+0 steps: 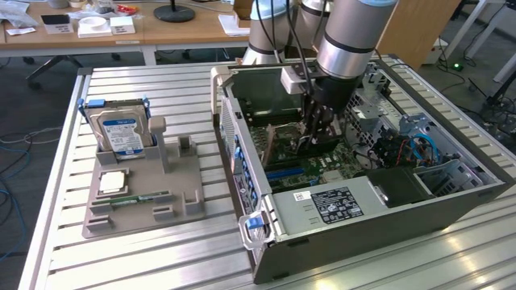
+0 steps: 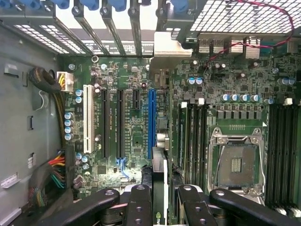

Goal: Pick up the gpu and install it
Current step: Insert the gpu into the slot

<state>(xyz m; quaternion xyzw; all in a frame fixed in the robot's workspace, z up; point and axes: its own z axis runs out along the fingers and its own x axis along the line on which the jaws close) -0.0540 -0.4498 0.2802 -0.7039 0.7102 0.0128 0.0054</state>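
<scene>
Gripper (image 1: 317, 138): claw clamped on the gpu (image 2: 160, 174), which is edge-on inside the computer case (image 1: 451, 199), above the blue expansion slot (image 2: 151, 123). Risk: any offset would likely jam the card's edge against the motherboard (image 2: 134, 141).

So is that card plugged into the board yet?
Not yet: the gpu hangs edge-on above the motherboard, and the long blue slot lies bare.

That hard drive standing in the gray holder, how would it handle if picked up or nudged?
The hard drive looks like a rigid metal box, so it is probably stiff and heavy for its size. Standing on edge in the gray holder, it should resist tipping.
</scene>
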